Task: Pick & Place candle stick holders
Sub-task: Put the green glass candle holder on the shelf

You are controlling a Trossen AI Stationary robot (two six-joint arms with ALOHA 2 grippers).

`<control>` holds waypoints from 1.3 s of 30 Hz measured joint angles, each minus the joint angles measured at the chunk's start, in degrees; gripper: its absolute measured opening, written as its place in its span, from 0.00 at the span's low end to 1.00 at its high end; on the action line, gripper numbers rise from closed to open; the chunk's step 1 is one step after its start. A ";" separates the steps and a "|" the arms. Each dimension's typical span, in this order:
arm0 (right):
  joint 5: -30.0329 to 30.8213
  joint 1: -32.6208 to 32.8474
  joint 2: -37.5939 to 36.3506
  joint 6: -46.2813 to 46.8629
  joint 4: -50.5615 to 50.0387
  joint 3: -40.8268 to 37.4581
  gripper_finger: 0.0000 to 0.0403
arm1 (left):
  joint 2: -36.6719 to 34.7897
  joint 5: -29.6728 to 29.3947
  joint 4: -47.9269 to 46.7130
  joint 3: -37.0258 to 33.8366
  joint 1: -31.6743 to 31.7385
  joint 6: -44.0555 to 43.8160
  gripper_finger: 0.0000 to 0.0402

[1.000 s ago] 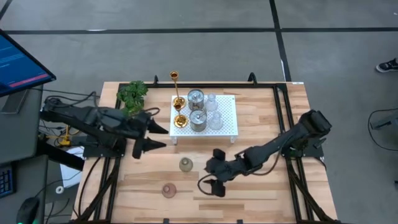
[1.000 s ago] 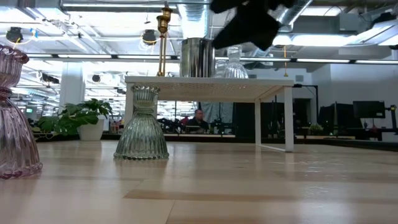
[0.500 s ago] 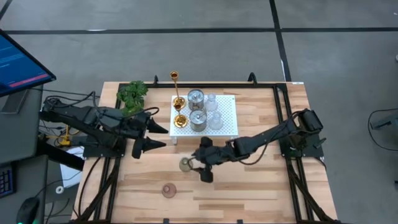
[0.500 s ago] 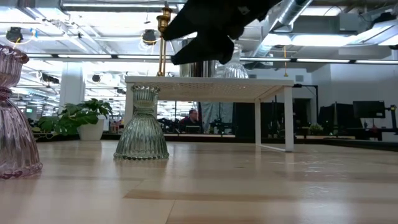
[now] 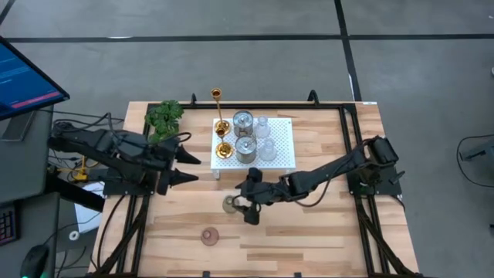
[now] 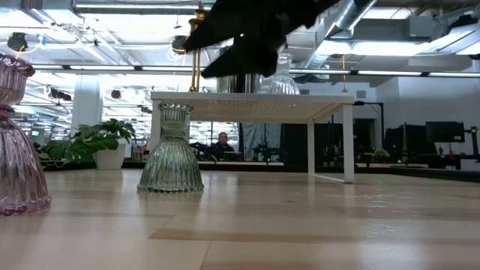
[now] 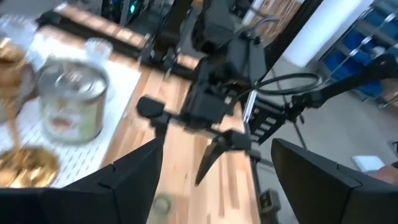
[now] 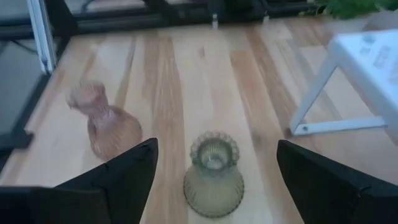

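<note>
Beside the white perforated stand [image 5: 255,144], the right gripper [image 5: 245,204] hangs spread, empty, above the greenish glass holder [image 5: 230,205]; the pinkish one [image 5: 209,235] stands farther off on the bench [image 5: 324,232]. The stand carries two silver cups and clear glass pieces, with two gold holders and a plant [image 5: 164,117] beside it; the left gripper [image 5: 184,167] waits released.

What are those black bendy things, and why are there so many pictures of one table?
They are two robot arms, each ending in a two-finger claw. One camera looks down from above, one sits at table height, and one rides on each wrist. The right gripper hangs open above the greenish glass holder and holds nothing. The pinkish holder stands near it on the wooden table. The left gripper waits open by the leafy plant. Gold, silvery and clear holders stand on the white stand.
</note>
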 joint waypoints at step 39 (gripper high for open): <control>-1.46 -0.67 14.19 3.23 -4.30 10.94 0.78 | -3.39 -1.56 -6.74 0.00 -0.01 -2.72 0.75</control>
